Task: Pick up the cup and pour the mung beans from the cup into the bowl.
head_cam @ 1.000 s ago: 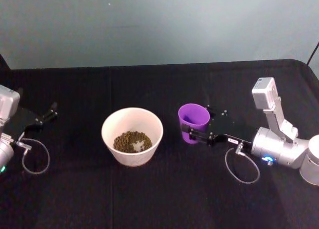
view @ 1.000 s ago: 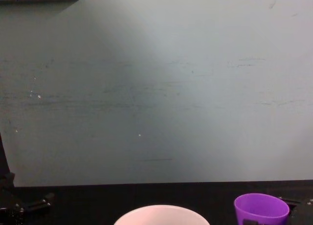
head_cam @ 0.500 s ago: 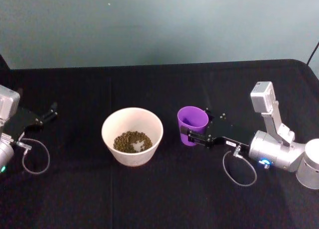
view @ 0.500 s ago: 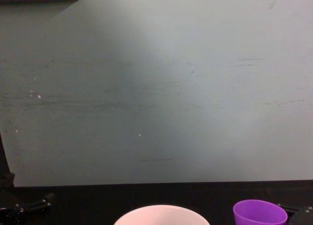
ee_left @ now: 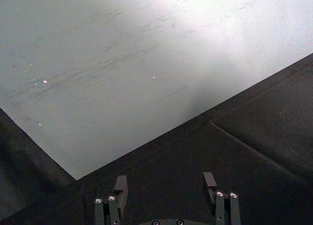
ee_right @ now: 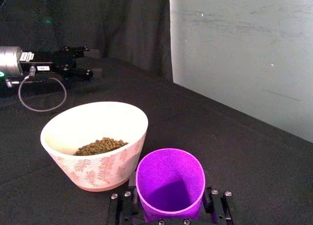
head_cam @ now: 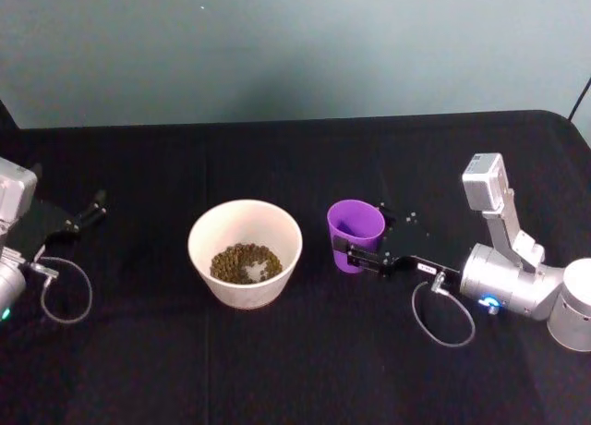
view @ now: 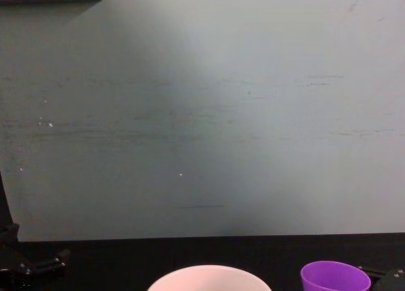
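Note:
The purple cup (head_cam: 355, 231) stands upright just right of the bowl (head_cam: 245, 294), with my right gripper (head_cam: 362, 240) shut on its upper half. In the right wrist view the cup (ee_right: 170, 186) looks empty inside, its sides held between the fingers of the right gripper (ee_right: 168, 218). The mung beans (head_cam: 245, 262) lie heaped in the white-pink bowl (ee_right: 105, 168), and I see the beans (ee_right: 100, 146) from the side there too. My left gripper (head_cam: 90, 209) rests open at the table's far left, well away from the bowl.
A black cloth covers the table (head_cam: 295, 370), with a pale wall behind it. A loose cable loop (head_cam: 441, 319) hangs by the right wrist and another (head_cam: 65, 291) by the left arm. Cup rim (view: 335, 277) and bowl rim (view: 209, 275) show low in the chest view.
My right gripper has carried the cup slightly lower and a little toward the bowl. The left arm, bowl and beans have not moved.

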Motion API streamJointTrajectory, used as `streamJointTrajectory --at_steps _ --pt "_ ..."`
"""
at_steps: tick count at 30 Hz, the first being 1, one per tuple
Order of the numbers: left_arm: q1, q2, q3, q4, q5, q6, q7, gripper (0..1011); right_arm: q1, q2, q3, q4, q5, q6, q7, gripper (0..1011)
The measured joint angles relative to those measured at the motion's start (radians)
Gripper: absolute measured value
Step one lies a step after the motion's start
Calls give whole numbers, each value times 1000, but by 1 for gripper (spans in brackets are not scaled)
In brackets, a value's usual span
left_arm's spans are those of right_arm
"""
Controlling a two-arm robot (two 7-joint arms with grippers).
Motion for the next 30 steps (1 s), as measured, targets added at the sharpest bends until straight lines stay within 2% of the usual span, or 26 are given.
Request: streamJointTrajectory --at_steps 2,10,14,22,30 --pt "0 0 0 0 0 0 0 1000 0 0 0 -1 0 0 0 732" --pt "0 0 0 0 0 0 0 1000 -1 1 1 -2 -1 0 0 951" --pt "0 0 0 0 0 0 0 1000 -1 1 1 -2 -1 0 0 1003" --pt "0 0 0 0 0 0 0 1000 -3 2 2 -5 -2 0 -2 1002" --pt "0 0 0 0 0 0 0 1000 -60 21 46 -99 5 -33 -47 1003"
